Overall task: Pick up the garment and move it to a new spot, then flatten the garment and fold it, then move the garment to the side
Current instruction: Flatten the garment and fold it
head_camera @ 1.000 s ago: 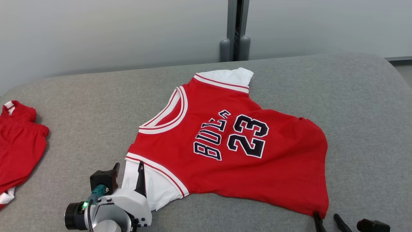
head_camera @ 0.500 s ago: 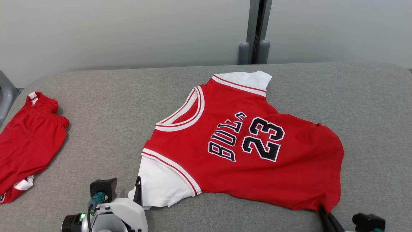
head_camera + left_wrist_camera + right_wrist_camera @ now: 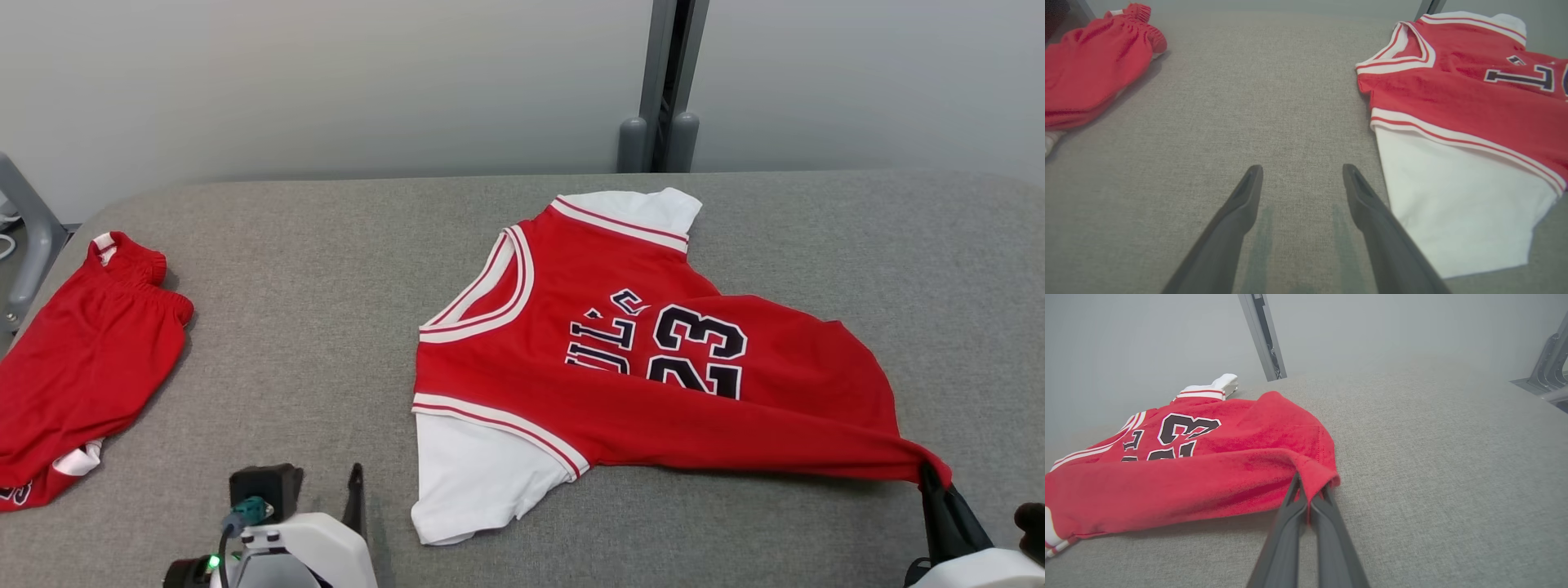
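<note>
The garment [image 3: 637, 367] is a red jersey with white sleeves and the number 23, lying on the grey padded table [image 3: 286, 286]. My right gripper [image 3: 931, 475] is shut on its near right hem corner and holds that corner off the table. This pulls a taut fold across the lower lettering. In the right wrist view the two fingers [image 3: 1310, 486] pinch the red hem of the garment [image 3: 1208, 469]. My left gripper [image 3: 314, 483] stands open over bare table, just left of the white sleeve. The left wrist view shows its fingers [image 3: 1302, 171] apart, with the garment [image 3: 1453, 94] to their right.
Red shorts [image 3: 82, 351] lie at the table's left edge, also seen as shorts [image 3: 1090, 53] in the left wrist view. A grey post [image 3: 661, 82] stands behind the table against the pale wall. A metal frame [image 3: 24, 229] sits at the far left.
The right gripper has shut on the hem corner and raised it, drawing the garment rightward and folding its lower front. The left gripper now stands clear of the white sleeve. The head camera has shifted.
</note>
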Controlling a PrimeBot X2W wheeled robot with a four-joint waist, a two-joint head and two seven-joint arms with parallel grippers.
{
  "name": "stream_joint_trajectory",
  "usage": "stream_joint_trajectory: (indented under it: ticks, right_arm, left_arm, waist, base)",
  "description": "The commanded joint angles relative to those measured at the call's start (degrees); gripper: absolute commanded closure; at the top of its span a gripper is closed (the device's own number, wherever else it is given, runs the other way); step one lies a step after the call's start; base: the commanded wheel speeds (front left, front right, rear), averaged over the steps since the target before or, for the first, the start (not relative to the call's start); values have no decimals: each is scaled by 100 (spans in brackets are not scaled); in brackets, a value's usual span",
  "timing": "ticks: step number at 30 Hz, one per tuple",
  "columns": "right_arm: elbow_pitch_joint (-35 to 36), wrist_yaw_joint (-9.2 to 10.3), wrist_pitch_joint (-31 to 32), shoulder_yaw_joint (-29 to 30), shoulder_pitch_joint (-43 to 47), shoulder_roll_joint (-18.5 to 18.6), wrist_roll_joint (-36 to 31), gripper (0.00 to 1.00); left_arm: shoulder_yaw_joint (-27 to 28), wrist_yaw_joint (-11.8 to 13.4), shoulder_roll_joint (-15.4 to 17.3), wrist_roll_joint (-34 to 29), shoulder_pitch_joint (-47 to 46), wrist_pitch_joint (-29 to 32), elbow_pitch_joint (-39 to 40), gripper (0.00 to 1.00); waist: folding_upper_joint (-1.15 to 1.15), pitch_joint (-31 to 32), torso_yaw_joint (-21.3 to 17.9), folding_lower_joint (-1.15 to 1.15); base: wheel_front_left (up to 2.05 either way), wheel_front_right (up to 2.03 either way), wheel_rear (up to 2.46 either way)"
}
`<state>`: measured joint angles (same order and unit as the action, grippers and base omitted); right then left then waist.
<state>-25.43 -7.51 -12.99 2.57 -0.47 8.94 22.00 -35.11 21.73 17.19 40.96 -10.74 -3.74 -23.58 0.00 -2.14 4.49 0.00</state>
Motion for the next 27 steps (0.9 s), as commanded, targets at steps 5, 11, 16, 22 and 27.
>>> stream_joint_trajectory:
  ticks: [5,11,16,22,27]
  right_arm:
    - [278,4,246,-118,117,-54,-24,100]
    - [358,4,342,-227,205,-136,-44,100]
    - [378,4,379,-280,203,-145,-69,100]
    - [426,4,420,-360,162,-103,-76,100]
    - [472,4,442,-426,171,-77,-78,100]
  left_arm:
    - [-254,-349,-87,149,184,230,109,0]
    - [-475,-590,-162,181,259,347,206,0]
    - [-505,-688,-283,296,270,362,156,0]
    - [-497,-843,-493,480,169,395,-135,0]
    - [-479,-807,-586,527,82,405,-450,0]
  waist:
    - [0,56,23,0]
    - [0,89,70,0]
    - [0,108,52,0]
    - [0,118,-62,0]
    - [0,99,-160,0]
  base:
    - [0,0,0]
    - [0,0,0]
    - [0,0,0]
    - [0,0,0]
    - [0,0,0]
